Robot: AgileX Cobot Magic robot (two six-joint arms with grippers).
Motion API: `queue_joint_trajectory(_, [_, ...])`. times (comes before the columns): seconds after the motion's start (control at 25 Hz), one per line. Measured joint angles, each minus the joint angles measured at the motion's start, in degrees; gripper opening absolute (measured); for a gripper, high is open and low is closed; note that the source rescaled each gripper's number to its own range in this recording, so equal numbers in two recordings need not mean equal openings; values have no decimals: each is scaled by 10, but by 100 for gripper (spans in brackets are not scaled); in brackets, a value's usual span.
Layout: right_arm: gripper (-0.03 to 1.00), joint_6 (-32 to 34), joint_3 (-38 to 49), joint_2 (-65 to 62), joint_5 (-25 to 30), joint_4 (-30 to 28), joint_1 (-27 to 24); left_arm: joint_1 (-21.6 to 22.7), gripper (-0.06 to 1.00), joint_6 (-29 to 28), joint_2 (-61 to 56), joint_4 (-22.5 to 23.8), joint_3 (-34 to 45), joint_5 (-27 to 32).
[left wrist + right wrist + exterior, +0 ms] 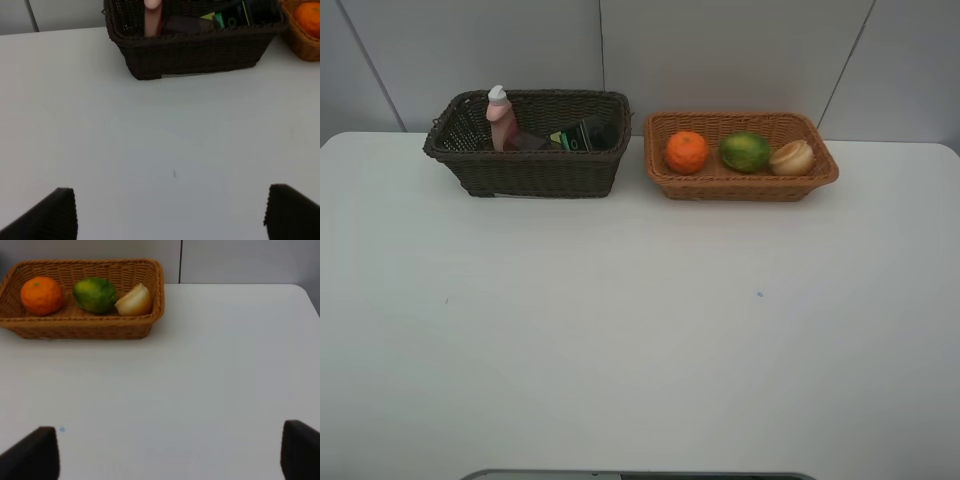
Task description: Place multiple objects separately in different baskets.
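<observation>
A white table (pixel 640 340) holds 2 wicker baskets side by side. The left gripper (pixel 170 212) hangs spread wide and empty, well back from the dark brown basket (pixel 200 52) ahead of it. Inside that basket a slim pink bottle (pixel 152 17) stands upright beside a dark green pump bottle (pixel 245 12) lying down. The right gripper (pixel 170 450) is also spread and empty; the orange-tan basket (pixel 85 327) sits ahead of it and off to one side, holding 3 fruits in a row: an orange (pixel 41 295), a green fruit (pixel 95 294) and a pale yellowish fruit (pixel 134 301). No pink cup is clearly visible.

The sorting looks finished. The main risk is either arm sweeping forward and knocking a basket or toppling the upright bottle.

The green bottle carries a yellow-green label; its writing is too small to read.
</observation>
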Motion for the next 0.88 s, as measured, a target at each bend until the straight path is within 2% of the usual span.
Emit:
queue_joint_trajectory(0.4, [87,0,0,0,0,0,0,1,97,0,0,0,0,0])
queue_joint_trajectory(0.68, [87,0,0,0,0,0,0,40,97,0,0,0,0,0])
queue_joint_trajectory(0.88, [87,0,0,0,0,0,0,46,97,0,0,0,0,0])
